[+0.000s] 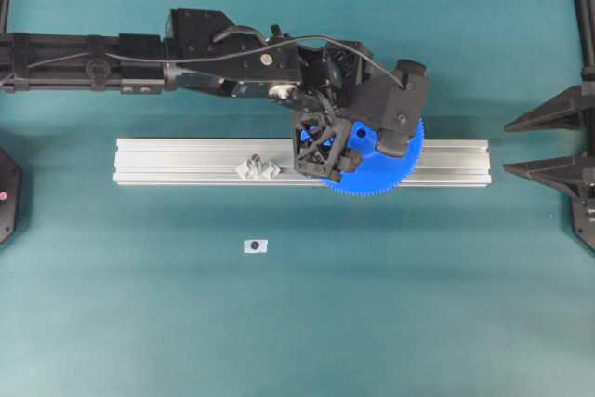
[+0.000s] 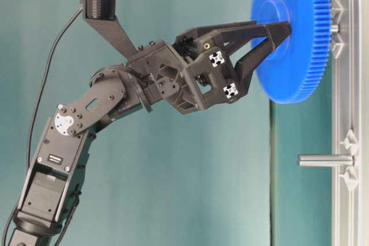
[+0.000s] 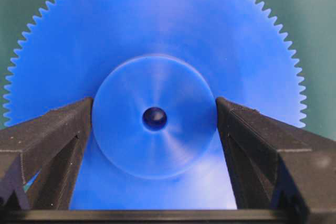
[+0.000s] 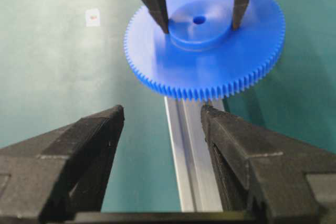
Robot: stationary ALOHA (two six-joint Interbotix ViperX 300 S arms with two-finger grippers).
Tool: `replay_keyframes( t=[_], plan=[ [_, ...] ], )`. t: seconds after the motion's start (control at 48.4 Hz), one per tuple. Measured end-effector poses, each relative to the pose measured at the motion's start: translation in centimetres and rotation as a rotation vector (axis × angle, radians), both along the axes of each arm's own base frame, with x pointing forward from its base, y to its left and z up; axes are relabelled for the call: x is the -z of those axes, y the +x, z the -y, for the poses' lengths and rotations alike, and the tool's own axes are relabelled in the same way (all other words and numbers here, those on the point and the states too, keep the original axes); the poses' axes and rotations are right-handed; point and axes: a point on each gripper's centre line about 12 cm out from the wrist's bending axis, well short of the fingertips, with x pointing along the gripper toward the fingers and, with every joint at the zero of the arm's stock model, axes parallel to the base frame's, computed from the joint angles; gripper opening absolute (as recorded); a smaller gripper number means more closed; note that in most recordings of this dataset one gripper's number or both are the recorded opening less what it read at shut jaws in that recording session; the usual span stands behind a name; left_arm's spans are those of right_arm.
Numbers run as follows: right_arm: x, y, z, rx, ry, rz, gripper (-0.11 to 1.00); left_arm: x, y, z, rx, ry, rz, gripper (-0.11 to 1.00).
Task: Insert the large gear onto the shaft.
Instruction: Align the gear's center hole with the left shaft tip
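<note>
The large gear (image 1: 390, 174), a bright-blue toothed disc, lies flat over the aluminium rail (image 1: 186, 163). In the table-level view the large gear (image 2: 300, 56) sits on the shaft (image 2: 334, 27), and a short silvery length shows between gear and rail. My left gripper (image 3: 154, 106) hangs over the large gear (image 3: 157, 35), its fingers (image 3: 73, 124) on either side of the raised hub, close against it without squeezing. A dark rounded end shows in the centre hole. My right gripper (image 4: 163, 111) is open and empty, back from the large gear (image 4: 210, 66), past the right end of the rail.
A second post (image 2: 326, 161) stands on a winged bracket (image 1: 257, 169) further left on the rail. A small white tag (image 1: 255, 245) lies on the green mat in front of the rail. The right gripper (image 1: 507, 148) waits at the right edge.
</note>
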Motion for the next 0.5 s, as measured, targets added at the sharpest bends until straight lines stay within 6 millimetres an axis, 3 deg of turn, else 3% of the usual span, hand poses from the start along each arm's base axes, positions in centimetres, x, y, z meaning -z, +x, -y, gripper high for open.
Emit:
replay_keyframes(
  t=[0.496],
  plan=[
    [0.0,0.0,0.0,0.0,0.0,0.0,0.69,-0.61,0.63,-0.18,-0.003,0.001,0.008,0.89]
  ],
)
